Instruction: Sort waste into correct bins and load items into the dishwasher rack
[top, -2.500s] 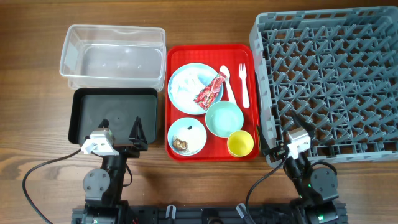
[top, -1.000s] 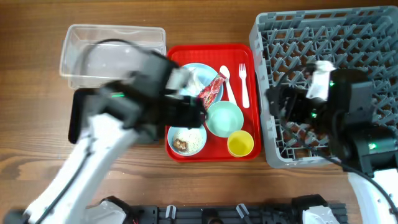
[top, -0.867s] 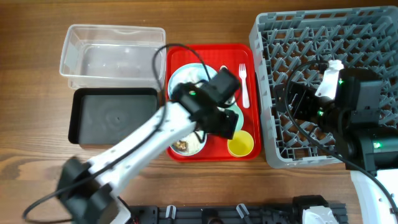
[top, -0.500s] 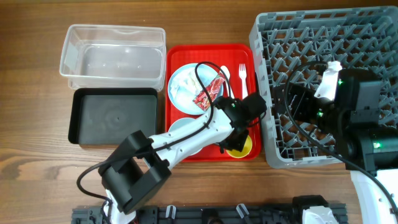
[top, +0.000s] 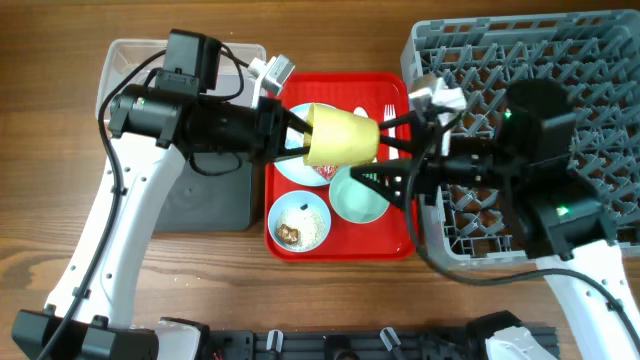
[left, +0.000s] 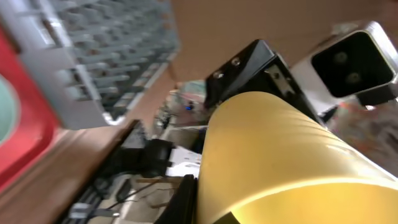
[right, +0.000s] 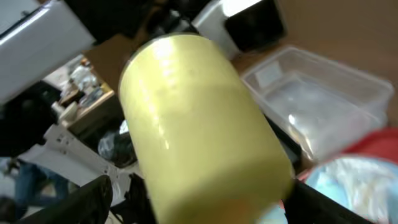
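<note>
yellow cup tipped on its side, raised near teal bowl, grey rack at right

Counted items were one yellow cup between the left gripper and right gripper, and, beneath them, one red tray, one blue plate, two bowls, one white fork, one clear tub, one black tray and one grey rack.

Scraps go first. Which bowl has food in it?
The pale bowl at the front left corner of the tray, holding brown scraps; the teal bowl beside it looks empty.
</note>
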